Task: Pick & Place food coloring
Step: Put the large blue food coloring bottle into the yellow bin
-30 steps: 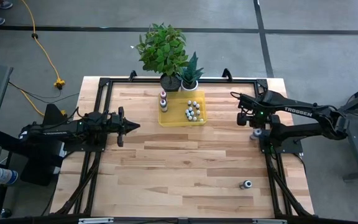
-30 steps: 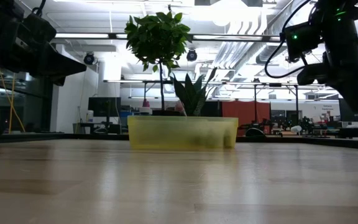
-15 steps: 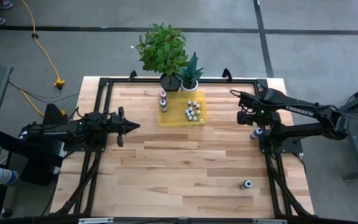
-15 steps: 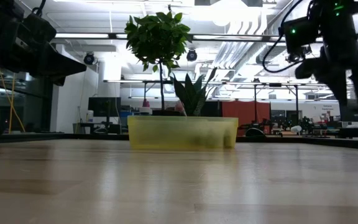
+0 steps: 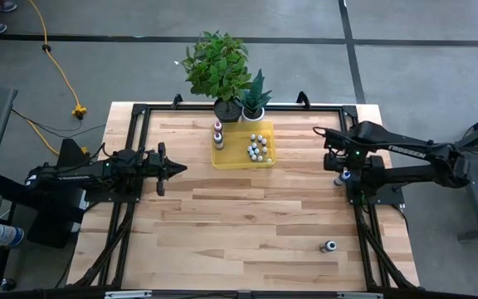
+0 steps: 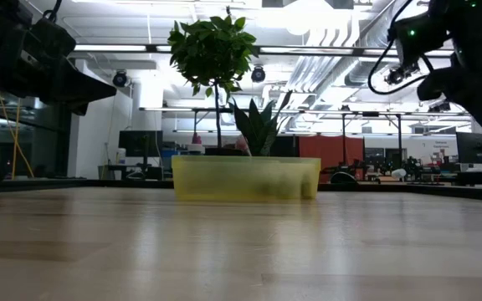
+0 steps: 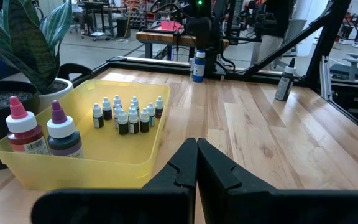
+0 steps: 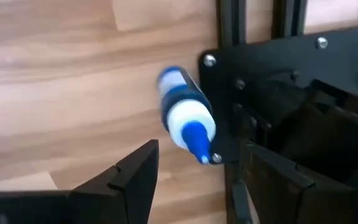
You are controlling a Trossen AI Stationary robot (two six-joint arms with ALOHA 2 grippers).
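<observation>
Right gripper (image 5: 336, 163) hangs over the blue bottle (image 5: 339, 177) at about 3 o'clock on the table (image 5: 247, 216), close to the black arm base (image 5: 376, 189). Its fingers (image 8: 120, 180) stand wide apart in the right wrist view, one on each side of the bottle, and they hold nothing. The bottle stands upright w/ its blue tip up, touching or nearly touching the base plate; I cannot tell which.

Left gripper (image 5: 175, 169) waits at about 9 o'clock, fingers pressed shut, empty.

Other food coloring: small bottles (image 5: 256, 146) sit in the yellow tray (image 5: 241, 161) at 12 o'clock, w/ two bigger bottles (image 5: 217, 134) at its left end. One more bottle (image 5: 329, 246) lies alone near 4–5 o'clock. The plants (image 5: 222, 71) stand just behind the tray.

What can go wrong, in my judgement:
- The bottle is very near the base. If the gripper comes down a bit off, one finger may hit the metal plate instead of passing beside the bottle.
- The bottle is narrow and upright, so a push from one finger only will prob. tip it, and it can roll to the table edge.
- A grip too high, on the tapered cap, may slip during the lift.
- Carrying to the tray, the bottle could knock the small ones inside, as they stand close together.
</observation>
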